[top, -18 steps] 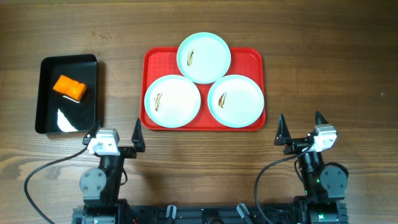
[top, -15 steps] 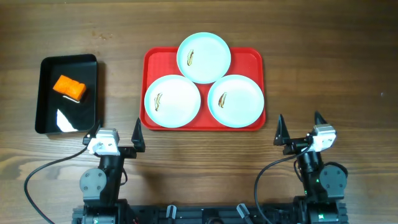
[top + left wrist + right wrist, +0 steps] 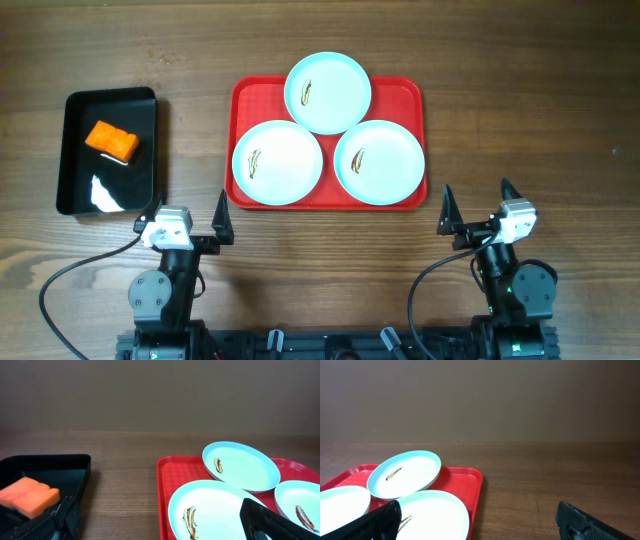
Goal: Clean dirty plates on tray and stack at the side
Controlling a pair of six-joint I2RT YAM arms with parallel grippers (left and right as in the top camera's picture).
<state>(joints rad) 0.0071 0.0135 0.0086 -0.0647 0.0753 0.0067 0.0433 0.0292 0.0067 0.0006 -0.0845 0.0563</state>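
The red tray (image 3: 405,95) lies at mid-table with three pale round plates on it: one at the back (image 3: 328,92), one front left (image 3: 277,162), one front right (image 3: 379,161). Each carries a small brown-yellow smear. My left gripper (image 3: 187,206) stands open just off the tray's front left corner, holding nothing. My right gripper (image 3: 476,192) is open and empty off the front right corner. The left wrist view shows the tray (image 3: 167,472) and the smeared near plate (image 3: 215,510) between the open fingers (image 3: 260,517). In the right wrist view, the nearest plate (image 3: 437,515) sits by the left finger (image 3: 382,520).
A glossy black bin (image 3: 75,190) stands at the left of the table with an orange sponge (image 3: 111,140) inside it. Bare wood table (image 3: 520,120) lies to the right of the tray and behind it.
The right gripper has edged slightly left and toward the tray. The left arm, plates and bin are unmoved.
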